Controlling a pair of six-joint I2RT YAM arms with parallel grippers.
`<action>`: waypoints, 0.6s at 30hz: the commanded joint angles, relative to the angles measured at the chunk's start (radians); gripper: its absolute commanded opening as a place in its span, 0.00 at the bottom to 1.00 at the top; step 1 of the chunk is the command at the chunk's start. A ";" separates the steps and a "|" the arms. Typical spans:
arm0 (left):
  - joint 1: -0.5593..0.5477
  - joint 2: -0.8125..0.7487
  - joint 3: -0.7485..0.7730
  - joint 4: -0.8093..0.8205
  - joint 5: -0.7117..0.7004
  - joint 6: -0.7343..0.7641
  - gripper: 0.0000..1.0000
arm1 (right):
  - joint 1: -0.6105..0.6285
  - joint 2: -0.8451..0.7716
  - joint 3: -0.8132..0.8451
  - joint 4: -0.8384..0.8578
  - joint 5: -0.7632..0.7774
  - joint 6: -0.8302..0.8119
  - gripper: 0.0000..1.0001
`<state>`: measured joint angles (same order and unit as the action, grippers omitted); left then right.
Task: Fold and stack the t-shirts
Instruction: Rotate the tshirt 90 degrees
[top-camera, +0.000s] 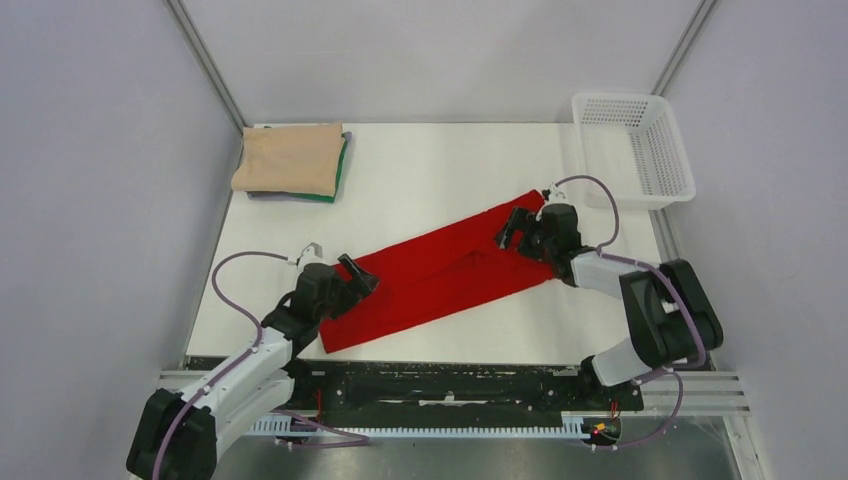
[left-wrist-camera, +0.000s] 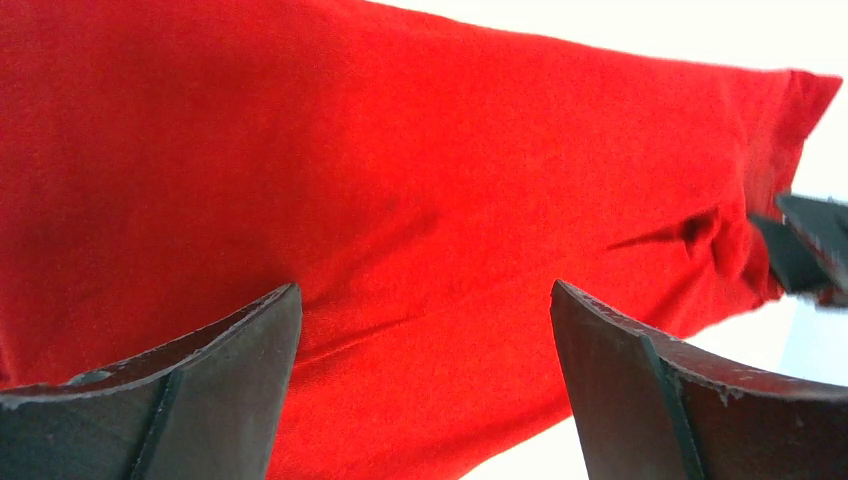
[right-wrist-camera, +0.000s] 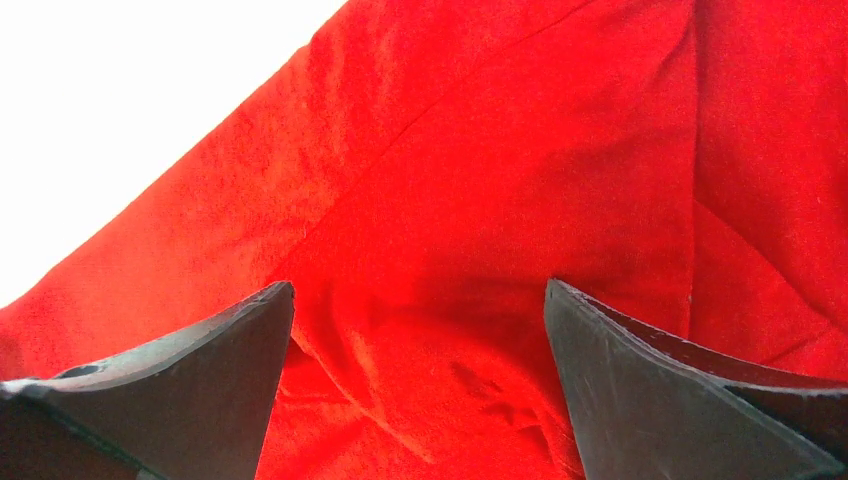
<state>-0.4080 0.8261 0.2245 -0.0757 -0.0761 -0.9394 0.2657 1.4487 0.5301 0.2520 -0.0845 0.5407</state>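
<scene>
The red t-shirt (top-camera: 440, 272) lies on the white table as a long folded strip, running from near left to far right. My left gripper (top-camera: 358, 276) is open at the strip's near-left end, its fingers (left-wrist-camera: 200, 390) spread just over the red cloth (left-wrist-camera: 400, 200). My right gripper (top-camera: 514, 228) is open at the far-right end, its fingers (right-wrist-camera: 660, 390) spread over the cloth (right-wrist-camera: 480, 200). Neither holds anything. The beige t-shirt (top-camera: 288, 158) lies folded on the folded dark green t-shirt (top-camera: 342, 170) at the far left corner.
A white mesh basket (top-camera: 632, 148) stands at the far right corner. Grey walls close in the table (top-camera: 440, 170) on both sides. The right gripper's tip shows at the right edge of the left wrist view (left-wrist-camera: 810, 245).
</scene>
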 joint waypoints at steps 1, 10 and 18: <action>-0.054 0.005 -0.040 -0.058 0.013 -0.095 1.00 | -0.014 0.211 0.150 0.017 -0.016 -0.044 0.98; -0.184 0.136 -0.004 -0.038 -0.001 -0.161 1.00 | -0.021 0.594 0.557 -0.024 -0.163 -0.078 0.98; -0.413 0.232 0.075 0.008 -0.051 -0.243 1.00 | -0.017 0.899 1.038 -0.170 -0.241 -0.191 0.98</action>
<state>-0.7139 0.9802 0.2726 0.0021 -0.1226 -1.0962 0.2447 2.1902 1.3979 0.2562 -0.2832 0.4191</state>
